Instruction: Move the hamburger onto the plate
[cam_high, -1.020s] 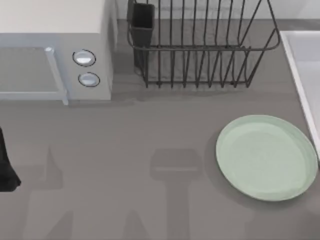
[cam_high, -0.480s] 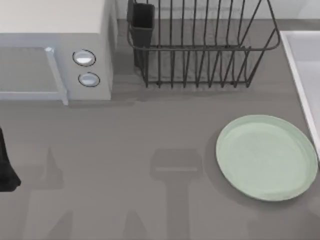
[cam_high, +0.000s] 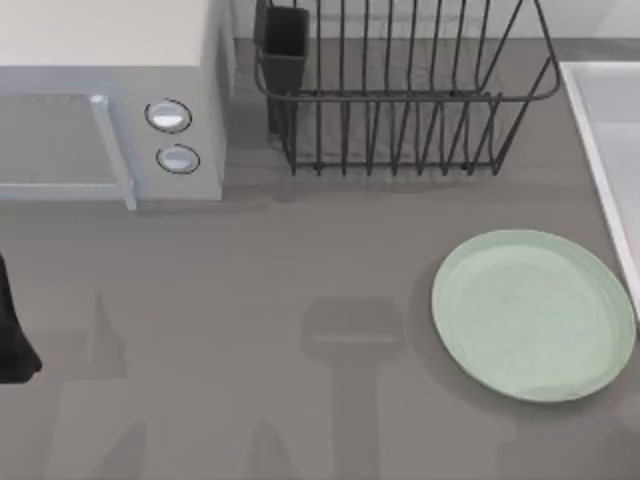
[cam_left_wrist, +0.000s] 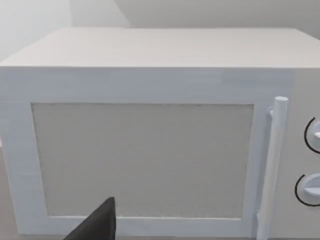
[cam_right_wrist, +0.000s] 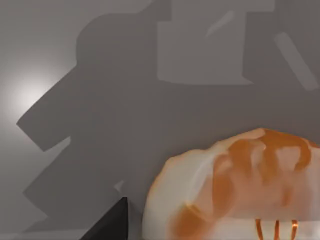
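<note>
The hamburger (cam_right_wrist: 235, 185) is close up in the right wrist view, a pale bun with orange streaks resting over the grey table. A dark part of my right gripper (cam_right_wrist: 111, 222) sits right beside it; I cannot see whether it has hold of it. The pale mint-green plate (cam_high: 533, 315) lies at the right of the table in the top view, with nothing on it. My left arm (cam_high: 10, 335) is parked at the table's left edge, and a dark part of its gripper (cam_left_wrist: 97, 225) faces the microwave door.
A white microwave (cam_high: 110, 110) with its door handle (cam_left_wrist: 274, 165) and two knobs stands at the back left. A black wire dish rack (cam_high: 400, 90) stands at the back middle. A white sink edge (cam_high: 610, 150) runs along the right side.
The arm shadows along the table's near edge in the top view have shifted slightly. The plate, the microwave and the left arm have not moved.
</note>
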